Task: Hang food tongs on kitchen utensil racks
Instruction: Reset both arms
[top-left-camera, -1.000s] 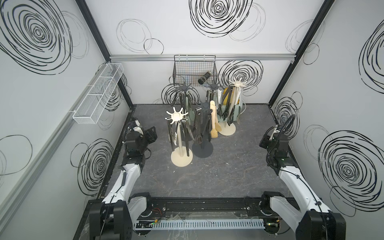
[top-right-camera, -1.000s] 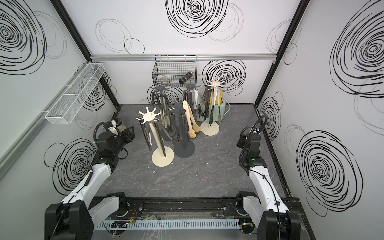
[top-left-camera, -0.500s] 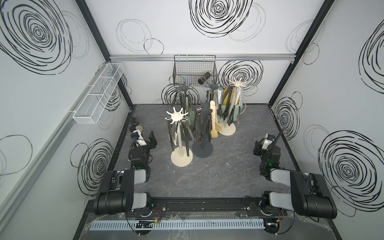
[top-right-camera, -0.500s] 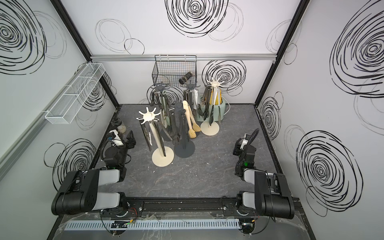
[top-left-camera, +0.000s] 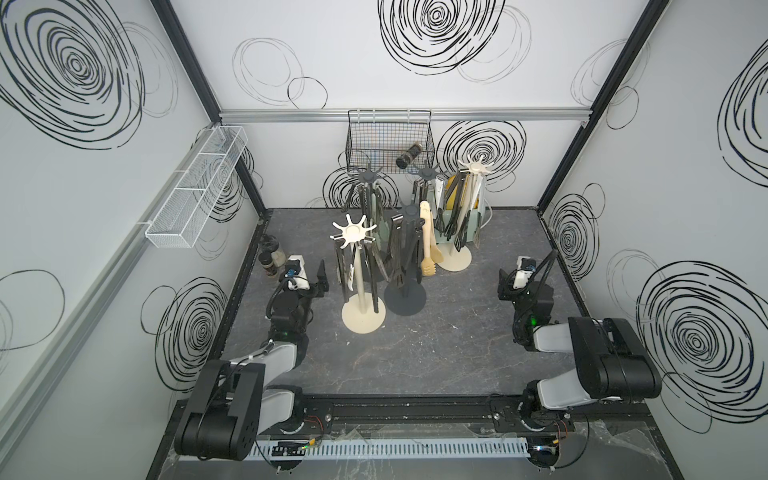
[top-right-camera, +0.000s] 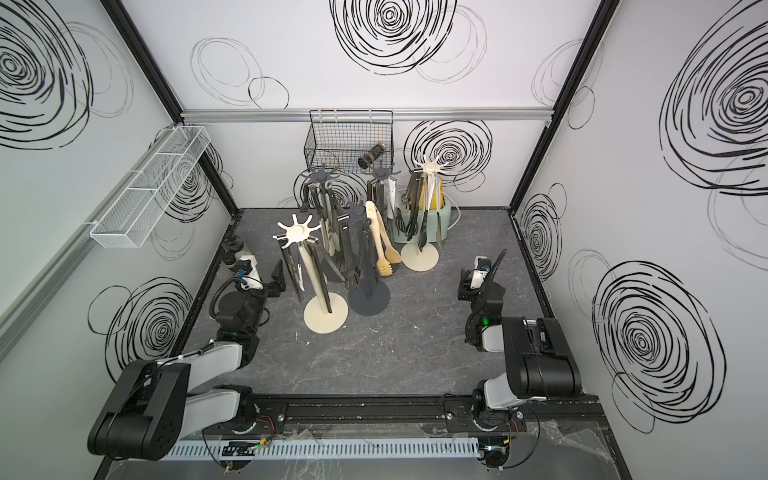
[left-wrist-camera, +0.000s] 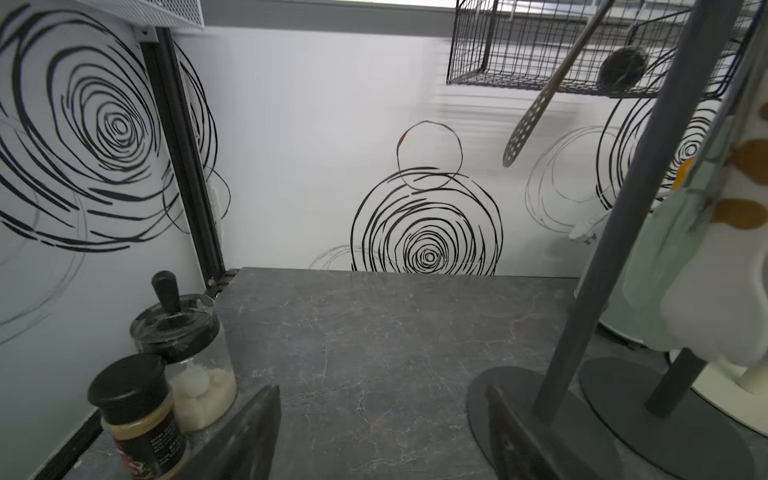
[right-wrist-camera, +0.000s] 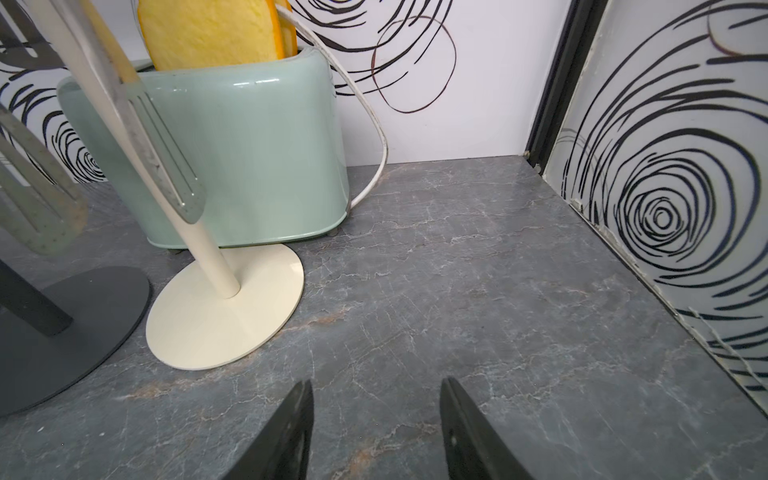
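Five kitchen utensil racks stand grouped at the back middle of the table. A cream rack is nearest, with a dark grey one beside it. Behind them stand two more dark ones and a second cream rack. Black and steel food tongs hang from their crowns, along with a beige wooden pair. My left gripper sits low at the table's left side, open and empty. At the right side my right gripper is likewise open over bare table.
Two spice jars stand by the left wall, close to my left gripper. A mint toaster with yellow bread sits behind the back cream rack. A black wire basket hangs on the back wall. A white mesh tray hangs on the left wall.
Both arms have folded back down toward the front rail, the grippers settling low at the table's sides. The left jaws have spread wider.
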